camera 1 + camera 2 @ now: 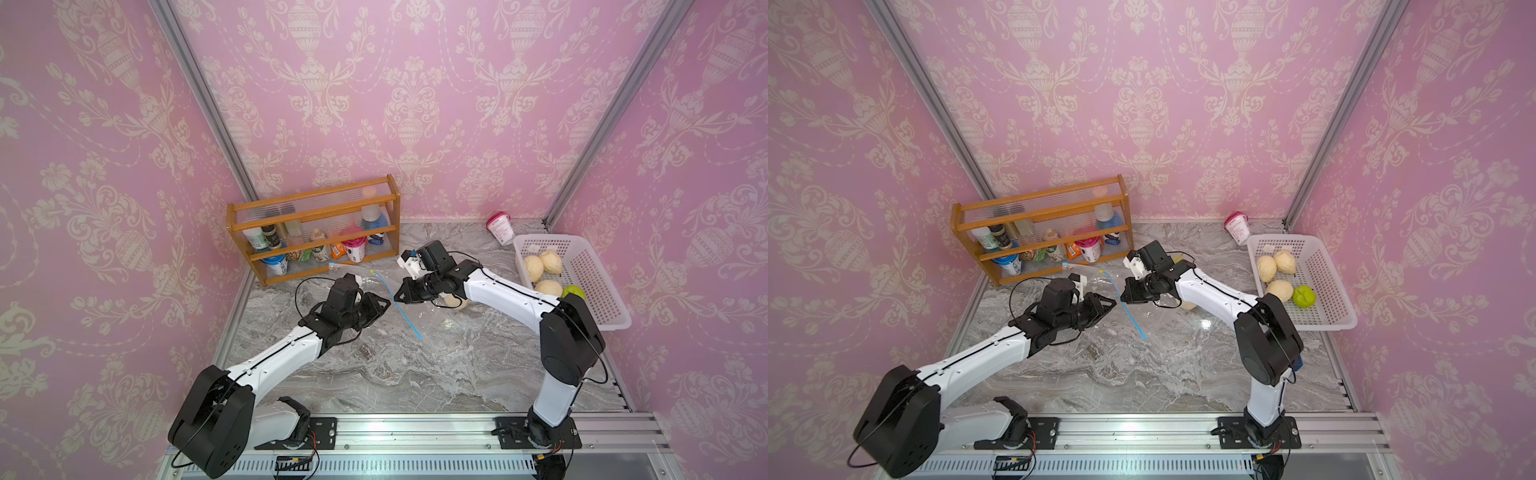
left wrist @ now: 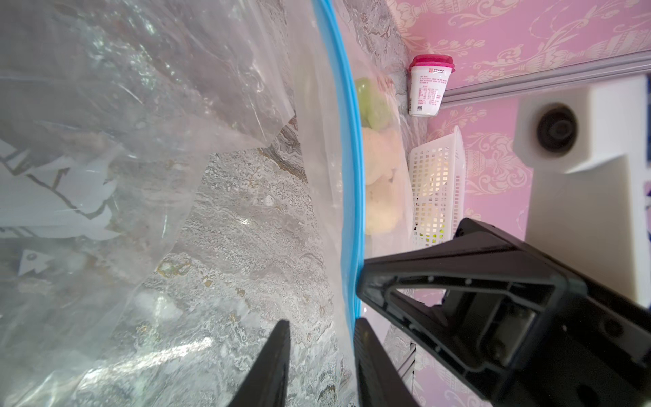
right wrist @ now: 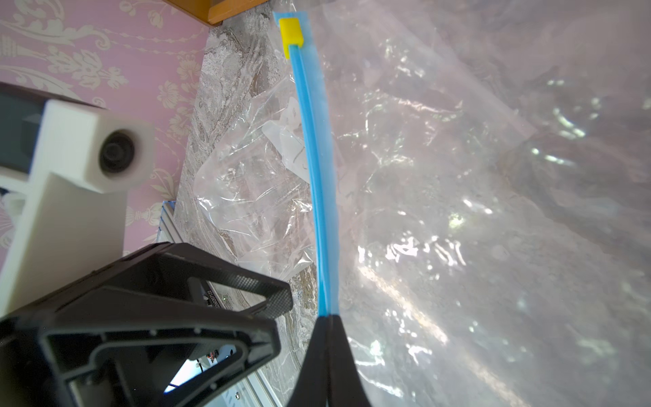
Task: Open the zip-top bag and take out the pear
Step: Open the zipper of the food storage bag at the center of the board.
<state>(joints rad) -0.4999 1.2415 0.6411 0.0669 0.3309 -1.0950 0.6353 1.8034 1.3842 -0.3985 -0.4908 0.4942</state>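
Right end effector (image 3: 329, 322) clamps the blue zip strip (image 3: 318, 193); left end effector (image 2: 321, 326), half open, empty, straddles the lip of the zip-top bag (image 2: 105, 88); pinch squarely before pulling apart.

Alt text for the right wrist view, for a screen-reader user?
The right gripper is shut on the blue zip strip of a clear zip-top bag, seen close up. The strip runs away to a yellow slider; the left gripper sits beside it over the marble table.
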